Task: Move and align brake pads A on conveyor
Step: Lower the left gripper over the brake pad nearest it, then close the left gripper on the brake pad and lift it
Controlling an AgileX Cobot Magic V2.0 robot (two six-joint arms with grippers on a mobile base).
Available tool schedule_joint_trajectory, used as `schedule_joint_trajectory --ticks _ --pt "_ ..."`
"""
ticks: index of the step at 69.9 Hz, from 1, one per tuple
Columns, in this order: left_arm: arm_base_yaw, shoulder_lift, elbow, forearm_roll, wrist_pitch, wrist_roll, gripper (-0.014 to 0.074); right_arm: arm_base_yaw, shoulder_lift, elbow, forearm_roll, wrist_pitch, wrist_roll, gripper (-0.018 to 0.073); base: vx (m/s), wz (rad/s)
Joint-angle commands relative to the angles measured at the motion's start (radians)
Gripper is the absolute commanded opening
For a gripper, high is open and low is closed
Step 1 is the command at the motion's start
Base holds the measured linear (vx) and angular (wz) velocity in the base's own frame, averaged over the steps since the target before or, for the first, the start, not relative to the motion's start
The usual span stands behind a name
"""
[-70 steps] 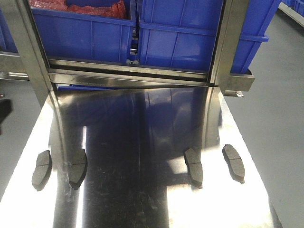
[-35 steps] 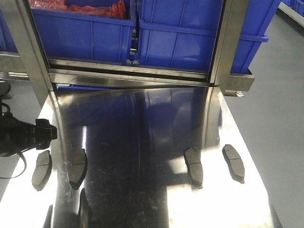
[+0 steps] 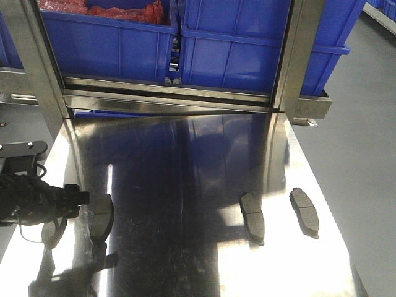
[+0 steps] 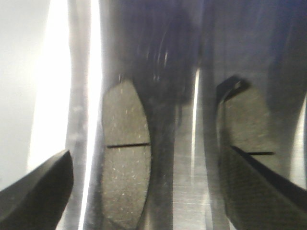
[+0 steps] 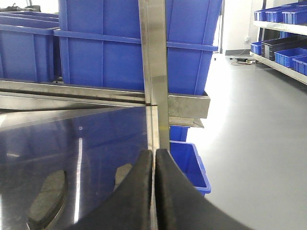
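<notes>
Four brake pads (image 3: 252, 216) lie flat on the shiny steel table (image 3: 179, 185), in two pairs well apart. One pair is near the left edge and the other near the right, and each pad's long side runs roughly away from the camera. In the right pair, the inner pad and the outermost pad (image 3: 304, 212) lie side by side without touching. On the left, the second pad (image 3: 101, 218) is in plain view, while the far-left pad (image 3: 54, 228) is partly covered by the left gripper (image 3: 77, 201), which reaches in from the left edge and hangs low over that pair. The left wrist view shows its jaws spread wide and holding nothing. One dark finger (image 4: 41, 191) sits at the lower left of that view, the other crosses the lower right, and a whole pad with its thin groove lies on the table between them. A neighbouring pad is half hidden under the right-hand finger; whether that finger touches it cannot be told. The right gripper (image 5: 154, 155) appears only in its own wrist view, with its fingers pressed together and nothing between them. It is raised and faces a steel frame post (image 5: 153, 57). Behind the table, blue bins (image 3: 229, 49) stand in the frame — the left one holds something red (image 3: 124, 11). Grey floor (image 3: 365, 154) lies to the right.
</notes>
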Motion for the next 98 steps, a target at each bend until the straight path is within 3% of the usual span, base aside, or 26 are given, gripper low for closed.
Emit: schedule_joint_trajectory --ticks 1,81,98 --pt "-0.004 0.000 -0.030 0.012 -0.048 -0.040 0.0585 -0.006 -0.015 0.020 -0.003 -0.073 -0.001 -0.0003 0.00 0.00" --pt "-0.004 0.095 -0.030 0.011 -0.062 -0.043 0.0526 -0.006 -0.015 0.020 -0.003 -0.073 -0.001 -0.0003 0.00 0.00" --pt "-0.004 0.095 -0.030 0.011 -0.062 -0.043 0.0422 -0.006 -0.015 0.020 -0.003 -0.073 -0.001 -0.0003 0.00 0.00"
